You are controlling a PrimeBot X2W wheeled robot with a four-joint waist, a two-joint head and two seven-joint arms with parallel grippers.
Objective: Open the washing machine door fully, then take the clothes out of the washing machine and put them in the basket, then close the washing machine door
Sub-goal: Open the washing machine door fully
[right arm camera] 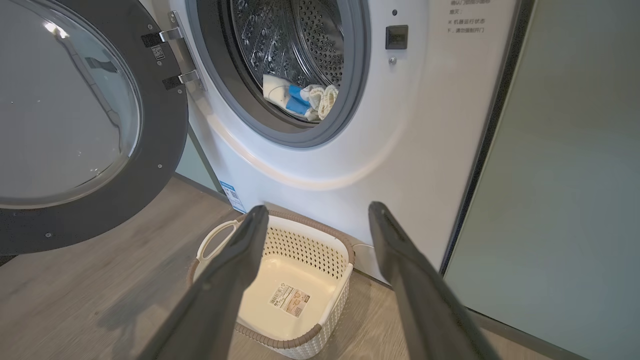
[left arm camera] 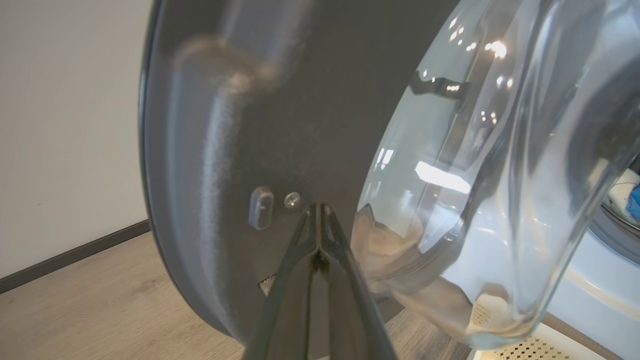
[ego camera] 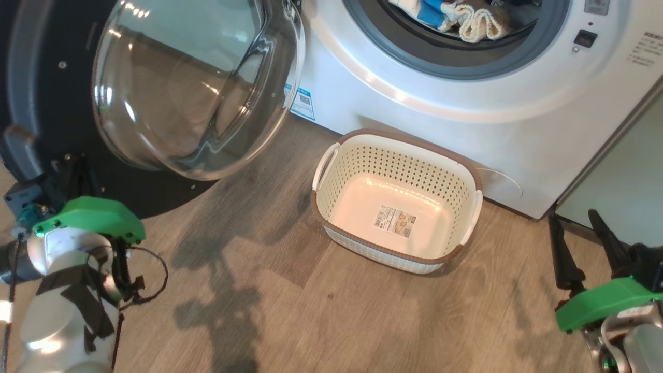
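Note:
The washing machine door (ego camera: 52, 77) stands swung open at the left, its clear glass bowl (ego camera: 191, 88) bulging toward me. My left gripper (left arm camera: 317, 210) is shut on nothing, its tips right at the door's dark inner face (left arm camera: 225, 125) beside a screw. The white washing machine (ego camera: 414, 77) has clothes (ego camera: 466, 18) lying in the drum: blue, white and a cream ribbed piece (right arm camera: 305, 97). The basket (ego camera: 414, 141) sits on the floor below the drum with nothing in it but its label. My right gripper (ego camera: 572, 215) is open at the lower right, fingers (right arm camera: 240, 260) spread to the right of the basket (right arm camera: 310, 225).
A pale green cabinet (right arm camera: 565, 175) stands right of the machine. Wooden floor (ego camera: 311, 311) lies open in front of the basket. A pale wall with a dark skirting (left arm camera: 70, 125) is behind the door. My left wrist's green cover (ego camera: 88, 217) sits low beside the door.

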